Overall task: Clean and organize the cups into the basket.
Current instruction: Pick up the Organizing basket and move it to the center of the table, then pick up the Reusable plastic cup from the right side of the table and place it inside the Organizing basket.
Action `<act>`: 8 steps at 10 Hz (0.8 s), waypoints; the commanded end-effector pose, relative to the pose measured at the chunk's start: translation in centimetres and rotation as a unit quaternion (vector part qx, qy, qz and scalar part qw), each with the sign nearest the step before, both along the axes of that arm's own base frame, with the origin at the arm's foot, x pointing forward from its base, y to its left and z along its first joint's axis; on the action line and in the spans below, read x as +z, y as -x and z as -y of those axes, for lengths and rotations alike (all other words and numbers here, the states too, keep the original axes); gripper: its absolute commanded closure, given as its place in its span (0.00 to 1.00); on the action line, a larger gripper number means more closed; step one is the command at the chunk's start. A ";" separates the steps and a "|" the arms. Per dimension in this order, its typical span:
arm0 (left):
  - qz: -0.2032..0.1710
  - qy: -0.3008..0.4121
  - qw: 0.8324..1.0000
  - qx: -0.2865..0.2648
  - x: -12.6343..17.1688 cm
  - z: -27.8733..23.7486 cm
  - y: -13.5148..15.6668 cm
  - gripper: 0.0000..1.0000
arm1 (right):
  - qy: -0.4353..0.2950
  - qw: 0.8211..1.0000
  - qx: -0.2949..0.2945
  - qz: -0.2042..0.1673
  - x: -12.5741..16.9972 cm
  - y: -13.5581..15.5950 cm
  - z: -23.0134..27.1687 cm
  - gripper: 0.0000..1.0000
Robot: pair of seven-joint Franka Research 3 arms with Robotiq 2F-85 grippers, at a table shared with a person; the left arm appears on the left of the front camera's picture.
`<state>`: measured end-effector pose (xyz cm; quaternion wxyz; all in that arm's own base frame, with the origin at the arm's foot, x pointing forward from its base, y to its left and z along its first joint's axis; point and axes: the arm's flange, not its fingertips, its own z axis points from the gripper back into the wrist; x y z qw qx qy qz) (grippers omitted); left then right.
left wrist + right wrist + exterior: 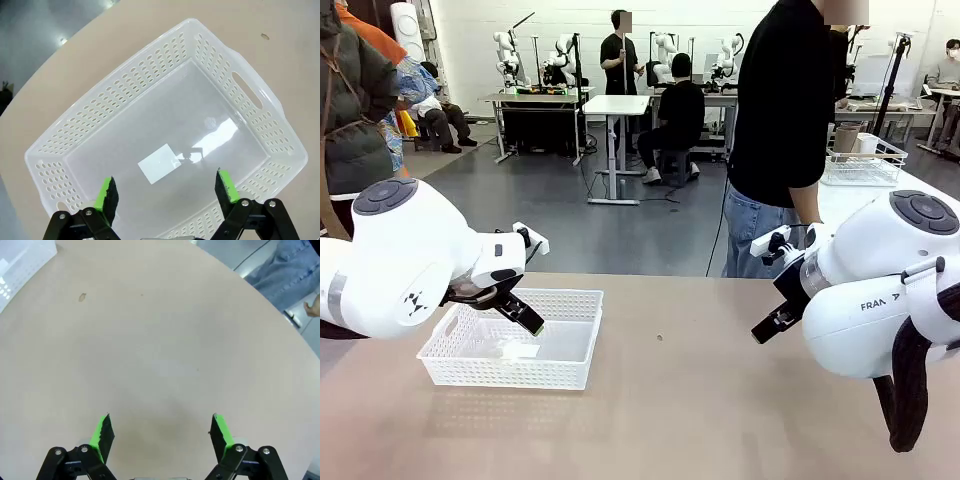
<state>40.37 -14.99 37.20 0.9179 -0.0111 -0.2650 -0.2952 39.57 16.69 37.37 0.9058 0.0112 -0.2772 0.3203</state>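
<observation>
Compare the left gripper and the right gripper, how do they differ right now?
The left gripper hangs over the white perforated basket; the right gripper hangs over the tabletop. In the front view the left gripper slants toward picture right, the right gripper toward picture left. Both are open and empty.

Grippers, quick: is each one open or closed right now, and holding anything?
Left gripper: open, holding nothing, above the basket.
Right gripper: open, holding nothing, over the table.
</observation>
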 end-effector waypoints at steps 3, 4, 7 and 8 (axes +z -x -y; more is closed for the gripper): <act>0.000 0.000 1.000 0.000 0.0 0.0 0.0 0.00 | 0.000 1.000 0.000 0.000 0.0 0.0 0.0 0.00; 0.000 0.000 1.000 0.000 0.0 0.0 0.0 0.00 | 0.000 1.000 0.000 0.000 0.0 0.0 0.0 0.00; 0.000 0.000 1.000 0.000 0.0 0.0 0.0 0.00 | 0.000 1.000 0.000 0.000 0.0 0.0 0.0 0.00; 0.000 0.000 1.000 0.000 0.0 0.0 0.0 0.00 | 0.000 1.000 0.000 0.000 0.0 0.0 0.0 0.00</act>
